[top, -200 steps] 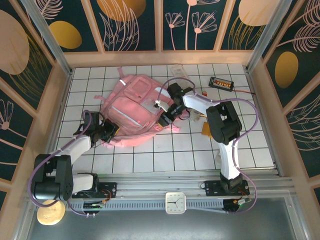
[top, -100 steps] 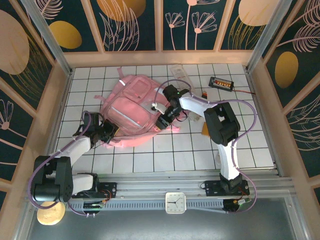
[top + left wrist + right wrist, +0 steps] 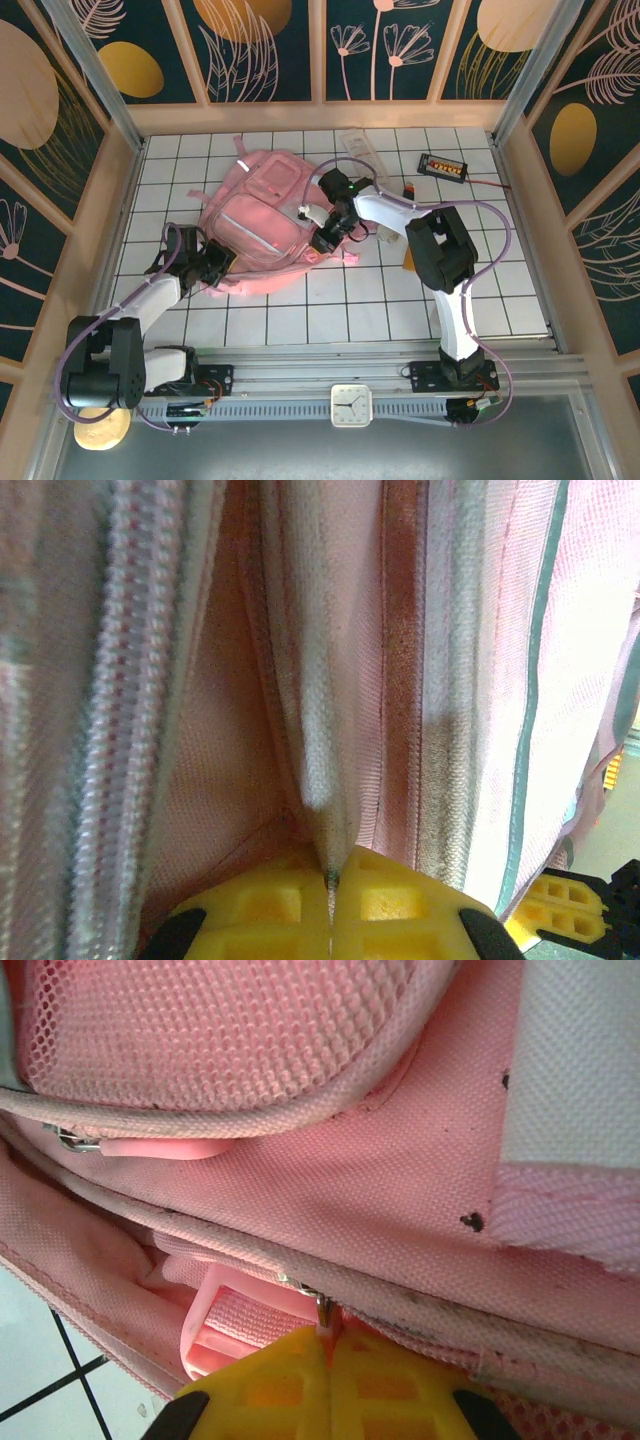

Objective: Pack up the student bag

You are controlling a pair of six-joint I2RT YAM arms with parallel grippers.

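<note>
The student bag (image 3: 258, 212), a large pink backpack, lies flat on the tiled table, left of centre. My left gripper (image 3: 220, 262) is at its near-left corner. In the left wrist view, its yellow fingers (image 3: 270, 905) are pressed together on a fold of the bag's pink fabric (image 3: 320, 770). My right gripper (image 3: 319, 242) is at the bag's right edge. Its fingers (image 3: 400, 1380) are shut on a pink zipper pull (image 3: 326, 1322) hanging from a small metal link, next to a pink strap buckle (image 3: 225, 1315).
A black device with an orange display (image 3: 443, 166) and a clear flat case (image 3: 357, 141) lie at the back right. Small orange items (image 3: 411, 258) sit beside the right arm. Wooden walls (image 3: 95, 235) ring the table. A white clock (image 3: 351, 404) sits on the near rail.
My right gripper has slid a little to the left along the bag's edge and has closed on the zipper pull. The left arm keeps its grip and has not moved.
</note>
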